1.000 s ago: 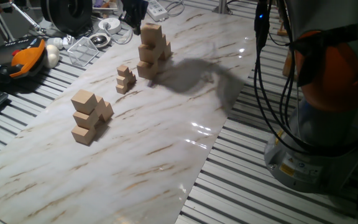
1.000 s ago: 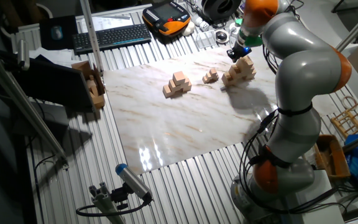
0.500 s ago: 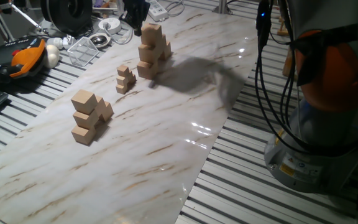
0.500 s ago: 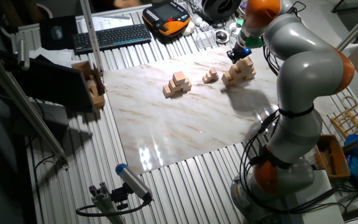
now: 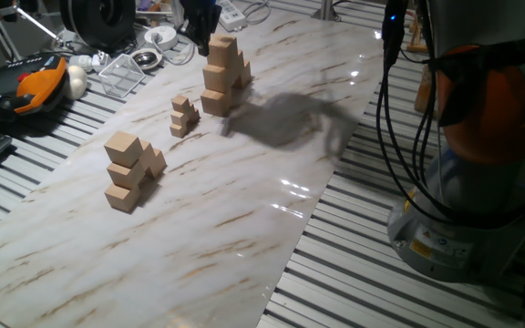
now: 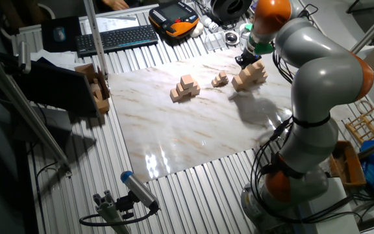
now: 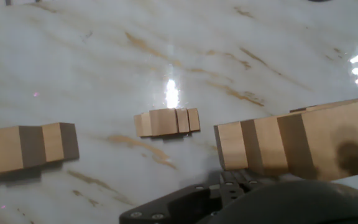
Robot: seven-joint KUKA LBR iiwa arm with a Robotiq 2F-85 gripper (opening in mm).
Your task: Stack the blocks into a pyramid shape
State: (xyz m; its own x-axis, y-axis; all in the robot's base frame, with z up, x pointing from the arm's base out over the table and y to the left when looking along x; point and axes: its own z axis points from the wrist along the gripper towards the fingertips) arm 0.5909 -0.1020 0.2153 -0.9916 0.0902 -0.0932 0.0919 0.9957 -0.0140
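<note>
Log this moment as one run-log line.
hand: above far pyramid | grip: shut, empty | marble table: three block piles | small pile: middle

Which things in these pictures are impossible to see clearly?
- Gripper: dark against clutter in both fixed views; fingertips dark near the bottom edge in the hand view, so the shut jaws are hard to make out.
- Pyramid: too small in the other fixed view to count its blocks.
- Small cubes: the count is unclear.
</note>
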